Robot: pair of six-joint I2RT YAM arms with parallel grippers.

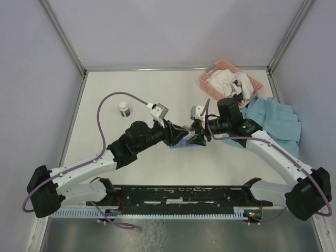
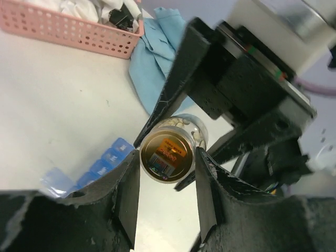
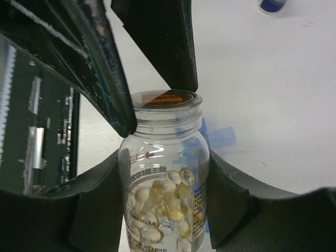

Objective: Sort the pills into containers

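The tiny yellowish-orange pills (image 3: 165, 199) are sitting inside a clear plastic bottle (image 3: 167, 142), not yet in the narrow blue plastic organiser strip (image 2: 107, 160), which is lying on the white table (image 2: 63, 105) at 8 o'clock from the bottle in the left wrist view. The right gripper (image 3: 164, 176) is clamping the bottle's body. The left gripper (image 2: 167, 168), narrowed around the orange-faced lid (image 2: 167, 155), is seemingly pinching it. In the top view the bottle's long axis is running 4 to 10 o'clock, lid toward the left arm.
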